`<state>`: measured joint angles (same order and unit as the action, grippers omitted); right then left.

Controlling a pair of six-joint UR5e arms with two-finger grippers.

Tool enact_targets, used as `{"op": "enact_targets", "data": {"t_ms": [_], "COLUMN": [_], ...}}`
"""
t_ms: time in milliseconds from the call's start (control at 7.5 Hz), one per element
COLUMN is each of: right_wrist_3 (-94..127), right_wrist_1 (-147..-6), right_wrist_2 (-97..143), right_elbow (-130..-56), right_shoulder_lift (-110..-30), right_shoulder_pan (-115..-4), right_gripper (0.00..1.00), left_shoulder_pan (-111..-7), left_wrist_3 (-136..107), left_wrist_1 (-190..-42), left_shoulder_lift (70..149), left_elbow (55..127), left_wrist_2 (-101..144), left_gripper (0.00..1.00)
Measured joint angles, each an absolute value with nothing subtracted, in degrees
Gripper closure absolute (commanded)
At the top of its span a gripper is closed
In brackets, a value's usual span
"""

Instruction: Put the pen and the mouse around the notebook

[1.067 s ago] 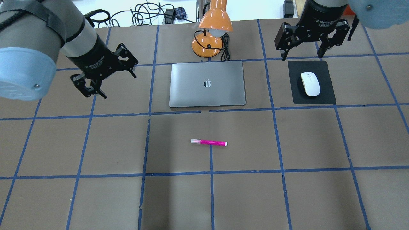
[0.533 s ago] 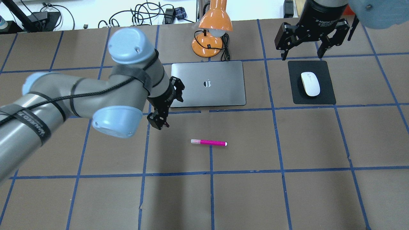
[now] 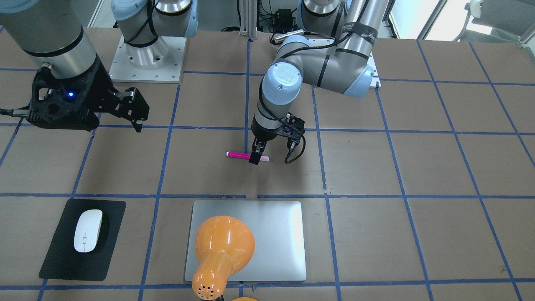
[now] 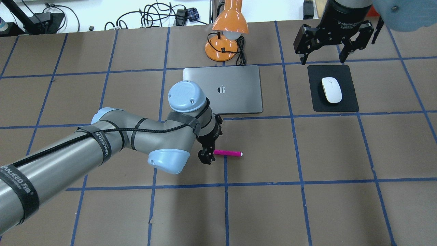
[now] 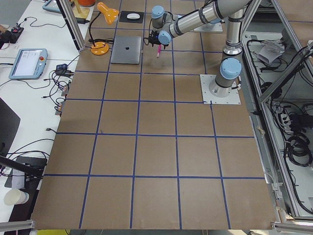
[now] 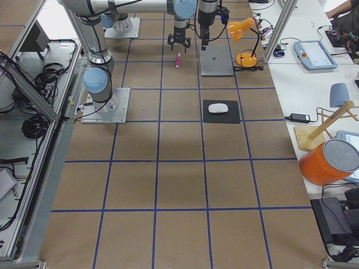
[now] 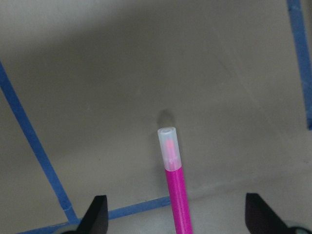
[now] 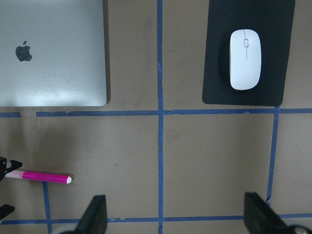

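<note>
The magenta pen (image 4: pixel 228 153) lies on the brown table in front of the notebook (image 4: pixel 222 89), a closed silver laptop. My left gripper (image 4: pixel 206 155) stands low over the pen's pale capped end. In the left wrist view its fingers (image 7: pixel 97 217) are open, wide apart on either side of the pen (image 7: pixel 175 195). The white mouse (image 4: pixel 331 89) rests on a black pad to the notebook's right. My right gripper (image 4: pixel 323 61) hangs open, high above the table just in front of the pad, and holds nothing. Its wrist view shows the mouse (image 8: pixel 245 59), the notebook (image 8: pixel 53 53) and the pen (image 8: pixel 41 176).
An orange desk lamp (image 4: pixel 227 30) with its cord stands just behind the notebook. The black mouse pad (image 4: pixel 350 102) lies flat. Blue tape lines grid the brown table top (image 4: pixel 307 205). Cables lie beyond the far edge.
My left arm has swung from the table's left side to the middle and come down over the pen's pale end. The right arm, pen, mouse and notebook have not moved.
</note>
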<state>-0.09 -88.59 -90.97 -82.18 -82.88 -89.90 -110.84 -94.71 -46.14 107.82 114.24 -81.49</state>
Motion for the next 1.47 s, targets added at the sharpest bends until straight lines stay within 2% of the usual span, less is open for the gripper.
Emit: {"op": "enact_targets", "data": {"t_ms": [267, 533, 800, 1200, 1467], "right_wrist_3": [-0.09, -0.09, -0.09, -0.09, -0.09], "right_wrist_1": [-88.63, -88.62, -88.64, -88.61, -88.59], "right_wrist_2": [-90.97, -90.97, -90.94, -90.88, -90.88], "right_elbow": [-82.18, -82.18, -82.18, -82.18, -82.18], "right_shoulder_lift": [-82.88, -82.87, -82.83, -82.85, -82.88], "right_shoulder_pan": [-89.88, -89.87, -89.80, -89.75, -89.78], "right_gripper": [0.00, 0.00, 0.00, 0.00, 0.00], "left_shoulder_pan": [-110.21, -106.40, -100.02, -90.58, -88.38], "left_wrist_3": [-90.06, -73.38, -46.97, -7.94, 1.23], "left_wrist_1": [-50.25, -69.52, -86.08, -90.76, -90.83], "left_shoulder_lift": [106.25, 102.64, 99.40, 93.95, 92.13], "left_elbow": [110.68, 100.36, 90.54, 87.27, 87.80], "left_wrist_2": [-81.62, -81.65, -81.77, -82.04, -82.01], "left_gripper": [0.00, 0.00, 0.00, 0.00, 0.00]}}
